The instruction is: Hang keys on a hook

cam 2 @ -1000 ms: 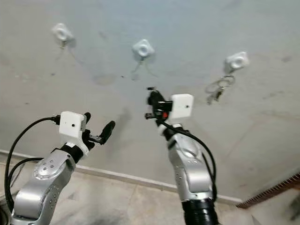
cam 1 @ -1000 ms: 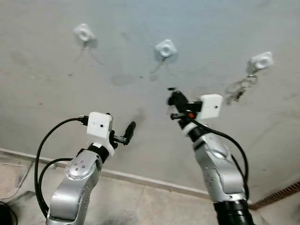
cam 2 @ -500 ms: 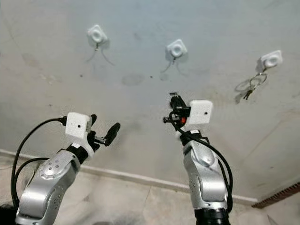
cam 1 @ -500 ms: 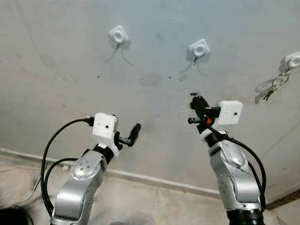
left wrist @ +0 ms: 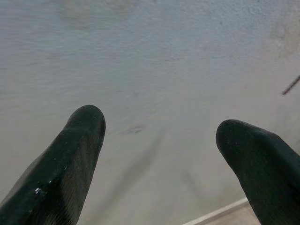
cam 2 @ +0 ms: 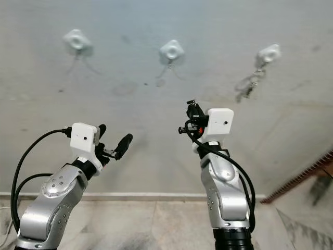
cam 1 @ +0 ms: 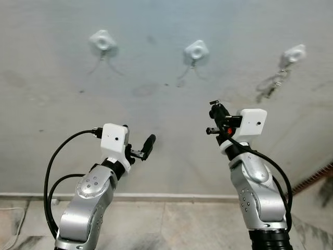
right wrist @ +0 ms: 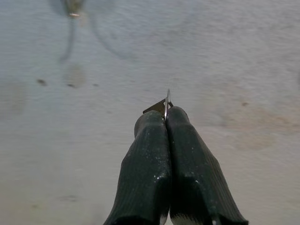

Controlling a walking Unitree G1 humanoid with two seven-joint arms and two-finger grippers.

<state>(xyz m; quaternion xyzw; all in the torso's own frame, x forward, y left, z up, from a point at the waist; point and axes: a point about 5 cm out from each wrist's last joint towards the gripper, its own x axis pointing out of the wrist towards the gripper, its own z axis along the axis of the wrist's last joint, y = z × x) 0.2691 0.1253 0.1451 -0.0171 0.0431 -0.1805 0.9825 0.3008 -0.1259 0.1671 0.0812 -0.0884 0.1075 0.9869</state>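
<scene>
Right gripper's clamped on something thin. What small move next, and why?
Probably lift the right gripper up toward the bare middle white wall hook: it pinches a thin metal ring, that hook sits just above it, and the right-hand white hook already carries keys.

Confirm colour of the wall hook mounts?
White; the three hook mounts show best in the left eye view.

Keys (cam 1: 270,85) dangle from rightmost white wall hook (cam 1: 293,54); two other hooks (cam 1: 196,51) bare.
</scene>
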